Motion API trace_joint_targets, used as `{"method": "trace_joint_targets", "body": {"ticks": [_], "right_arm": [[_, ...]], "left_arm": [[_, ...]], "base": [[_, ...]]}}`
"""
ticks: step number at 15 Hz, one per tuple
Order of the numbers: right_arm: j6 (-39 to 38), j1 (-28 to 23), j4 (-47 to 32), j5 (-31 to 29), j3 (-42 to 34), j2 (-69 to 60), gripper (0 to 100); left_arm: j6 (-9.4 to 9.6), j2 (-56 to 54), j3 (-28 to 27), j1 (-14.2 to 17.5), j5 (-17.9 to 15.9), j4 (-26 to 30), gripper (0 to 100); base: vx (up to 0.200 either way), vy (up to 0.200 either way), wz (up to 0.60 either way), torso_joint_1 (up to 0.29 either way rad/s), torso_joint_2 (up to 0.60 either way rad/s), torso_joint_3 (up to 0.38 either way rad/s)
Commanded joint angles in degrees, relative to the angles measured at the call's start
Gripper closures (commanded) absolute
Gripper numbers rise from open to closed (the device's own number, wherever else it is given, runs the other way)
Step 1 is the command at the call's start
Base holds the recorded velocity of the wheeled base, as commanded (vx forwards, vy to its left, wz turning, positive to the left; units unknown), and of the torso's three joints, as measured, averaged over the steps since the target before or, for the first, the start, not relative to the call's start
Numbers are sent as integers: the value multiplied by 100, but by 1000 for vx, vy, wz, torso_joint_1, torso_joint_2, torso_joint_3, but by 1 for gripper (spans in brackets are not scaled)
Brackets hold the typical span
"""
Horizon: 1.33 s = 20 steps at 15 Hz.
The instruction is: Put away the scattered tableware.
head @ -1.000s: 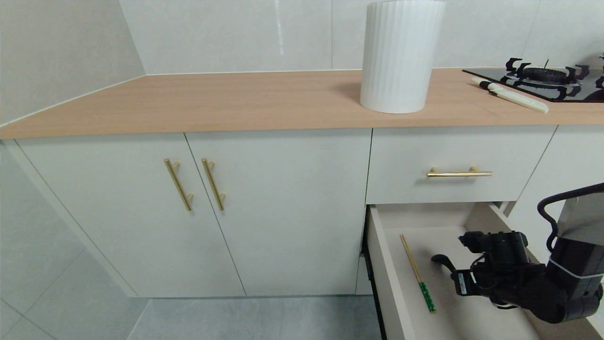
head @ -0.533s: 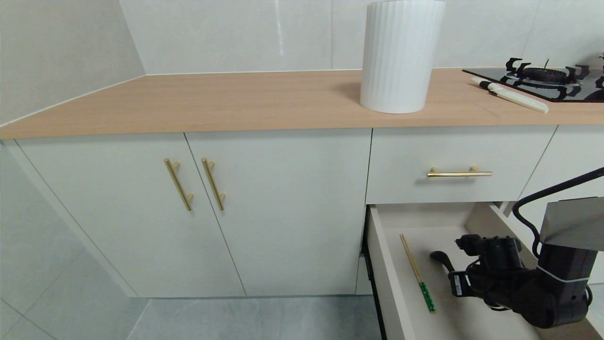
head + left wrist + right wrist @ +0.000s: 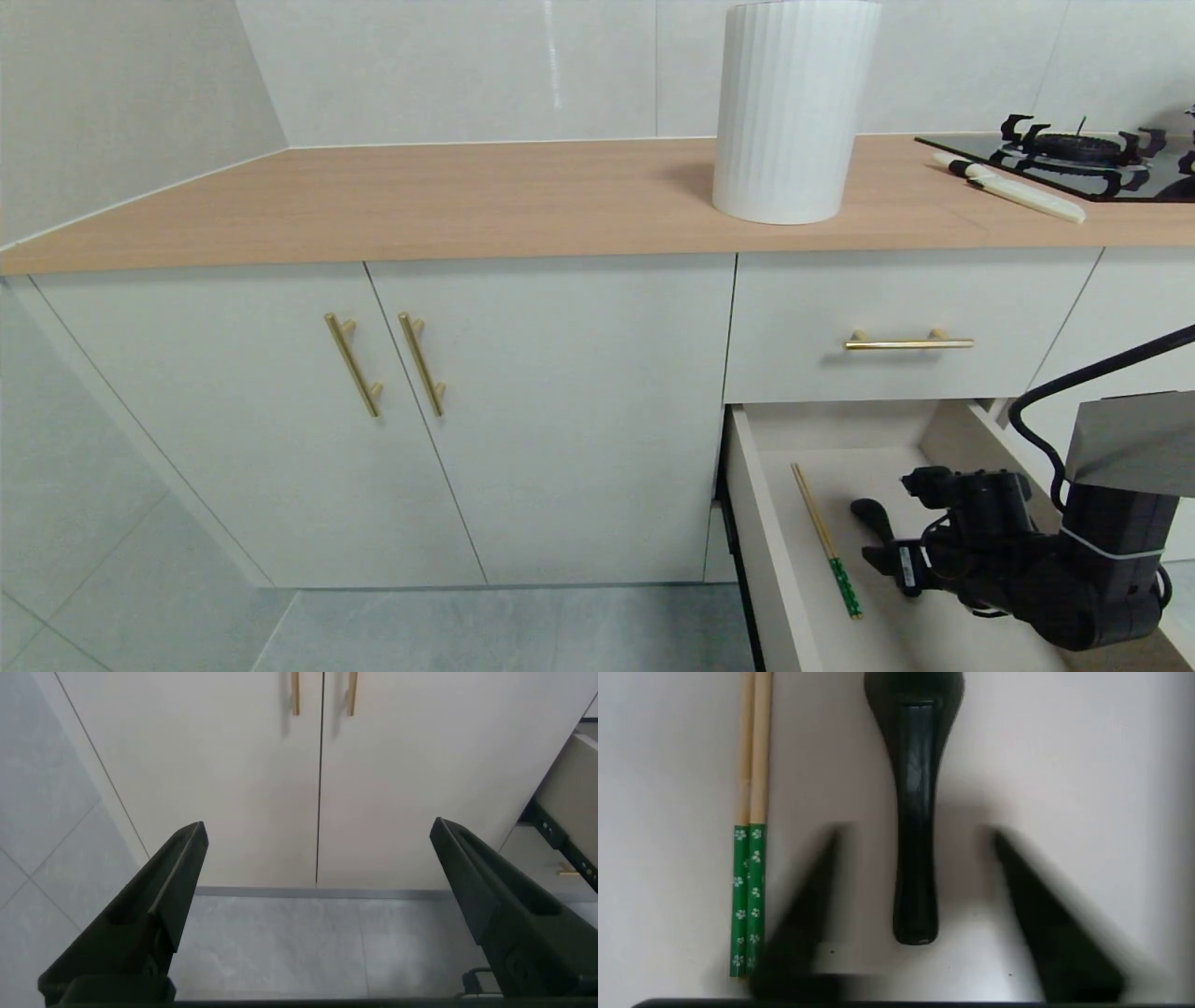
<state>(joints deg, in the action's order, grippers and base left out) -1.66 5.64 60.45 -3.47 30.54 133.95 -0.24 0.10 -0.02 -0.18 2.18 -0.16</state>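
Right gripper (image 3: pixel 910 842) low inside the open drawer (image 3: pixel 747 523), fingers (image 3: pixel 808 915) spread wide and clasping nothing. Straddles the handle of the black spoon (image 3: pixel 913 812), with a gap showing on each side of it. Spoon flat on the drawer floor, bowl pointing away from the gripper, handle end between the two fingers. Pair of chopsticks (image 3: pixel 752 821) just beside the spoon and parallel to it, side by side, green patterned ends toward the gripper; in the head view, between the spoon and the drawer's left wall. Left gripper (image 3: pixel 318 831) also parted wide and empty, well apart from the drawer, facing the closed cabinet doors (image 3: pixel 187 765) above the grey floor (image 3: pixel 280 943). Above the open drawer, an upper drawer (image 3: pixel 908 308) shut, brass handle across its front. On the wooden countertop (image 3: pixel 467 201), a white ribbed container (image 3: pixel 789 112) standing upright, and farther right a pale knife-like utensil (image 3: pixel 1013 196) lying at the edge of the hob (image 3: pixel 1074 154).
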Motion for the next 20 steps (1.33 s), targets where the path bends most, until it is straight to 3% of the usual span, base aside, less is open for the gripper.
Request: {"method": "trace_joint_targets", "body": {"ticks": [1,6,10,14,16,20], "right_arm": [[-10,-11,10,-13,-30,-115,0],[-1,-90,-332,-13,-382,-1864,0],[-28,-81,-3145,57,163,-4008,0],[-10,-46,-5536,224,866,-5107,0],[-10,-46,-5746,224,928,-5142,0],[-1,-46,-5852,216,928,-5248,0]], "left_arm": [[-2,-1,2,1,2,-2,0],[-2,-1,2,1,2,-2,0],[-2,-1,2,1,2,-2,0],[-11,8,2,1,2,-2,0],[-11,-1,2,1,2,-2,0],[-11,-1,2,1,2,-2,0]], "base": [[0,0,0,0,0,0],[0,0,0,0,0,0],[0,0,0,0,0,0],[0,0,0,0,0,0],[0,0,0,0,0,0],[-200,0,0,2,6,-1]]}}
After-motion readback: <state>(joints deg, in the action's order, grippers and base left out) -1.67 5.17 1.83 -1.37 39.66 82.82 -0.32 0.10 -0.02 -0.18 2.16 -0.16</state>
